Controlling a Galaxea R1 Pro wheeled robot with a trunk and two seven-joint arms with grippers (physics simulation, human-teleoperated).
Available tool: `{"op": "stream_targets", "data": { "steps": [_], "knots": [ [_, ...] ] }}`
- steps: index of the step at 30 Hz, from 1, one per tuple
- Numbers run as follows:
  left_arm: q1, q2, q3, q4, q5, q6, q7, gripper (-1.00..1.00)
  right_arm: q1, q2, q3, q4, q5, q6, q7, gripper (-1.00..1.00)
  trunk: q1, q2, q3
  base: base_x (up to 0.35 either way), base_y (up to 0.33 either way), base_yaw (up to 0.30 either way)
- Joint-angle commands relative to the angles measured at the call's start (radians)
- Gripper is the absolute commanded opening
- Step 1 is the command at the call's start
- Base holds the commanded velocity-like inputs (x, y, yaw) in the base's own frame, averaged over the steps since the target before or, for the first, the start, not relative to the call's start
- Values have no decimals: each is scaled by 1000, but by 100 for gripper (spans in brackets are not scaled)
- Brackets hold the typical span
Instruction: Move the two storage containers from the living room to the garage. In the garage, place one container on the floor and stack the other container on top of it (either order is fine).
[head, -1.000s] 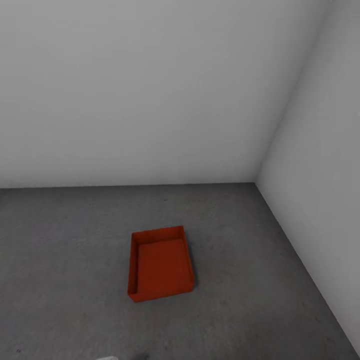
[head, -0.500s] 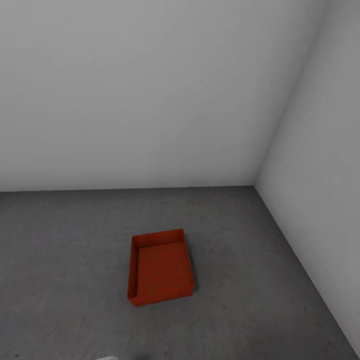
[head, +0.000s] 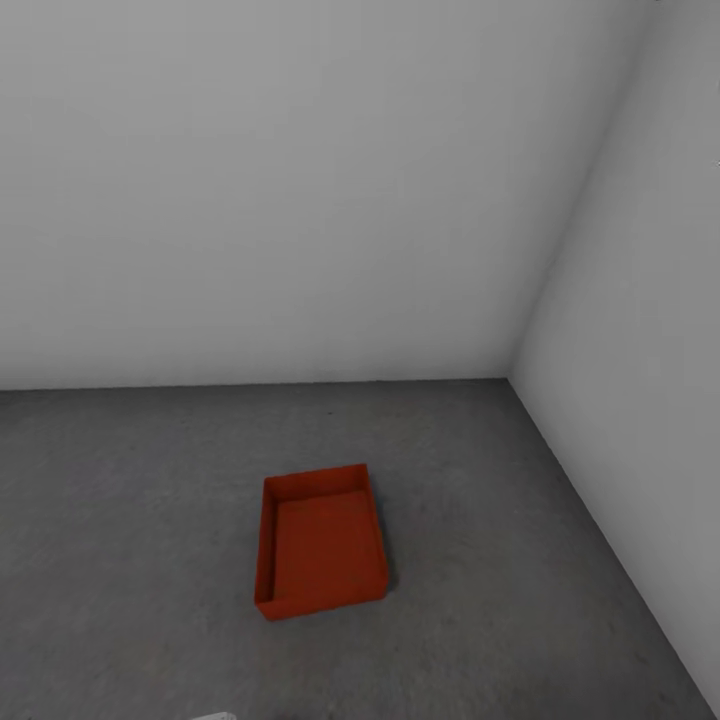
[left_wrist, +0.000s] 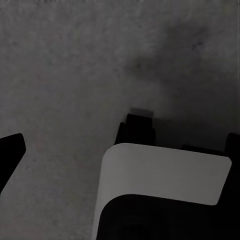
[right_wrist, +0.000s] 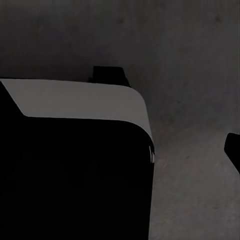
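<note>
Container: one storage container (head: 322, 541) was recorded, an orange-red rectangular open-top bin with thin plain walls and no lid or markings.
Container interior: the inside floor was flat, the same orange-red, with nothing lying in it; the inner face of the wall on the robot's left was darker, in shade.
Container posture: it sat upright, bottom flat on the floor (head: 130, 560), turned slightly askew to the back wall (head: 280, 190).
Container position: it stood on the floor in front of the back wall, well apart from it, and away from the corner where the back wall met the side wall (head: 640, 400), touching neither wall.
Shadow: a narrow dark shadow ran along the container's edge nearest the side wall.
Floor: dark grey, mottled, matte concrete.
Walls: plain grey-white, unmarked.
Left hand: in the left wrist view one dark finger tip (left_wrist: 9, 152) showed above the concrete, apart from a pale-edged dark robot body part (left_wrist: 160, 195); whether this hand was open or closed could not be told.
Right hand: in the right wrist view a dark finger tip (right_wrist: 233, 146) showed beside a similar pale-edged dark body part (right_wrist: 75, 160); its state could not be told either.
Contact: neither finger tip touched the container.
</note>
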Motion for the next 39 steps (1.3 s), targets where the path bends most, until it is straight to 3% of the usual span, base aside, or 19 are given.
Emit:
{"op": "stream_targets", "data": {
  "steps": [1, 23, 39],
  "knots": [
    [-1, 0, 4, 0, 9, 3, 2, 100, -1, 1, 8, 3, -11, -6, 0, 100, 0, 0, 1, 0, 0, 0],
    [-1, -5, 5, -1, 10, 4, 3, 100, -1, -3, 8, 3, -12, -10, -9, 100, 0, 0, 35, 0, 0, 0],
    [-1, -5, 6, 0, 10, 9, 2, 100, -1, -2, 8, 3, -11, -3, -4, 100, -61, 112, 95, 0, 0, 0]
  ]
}}
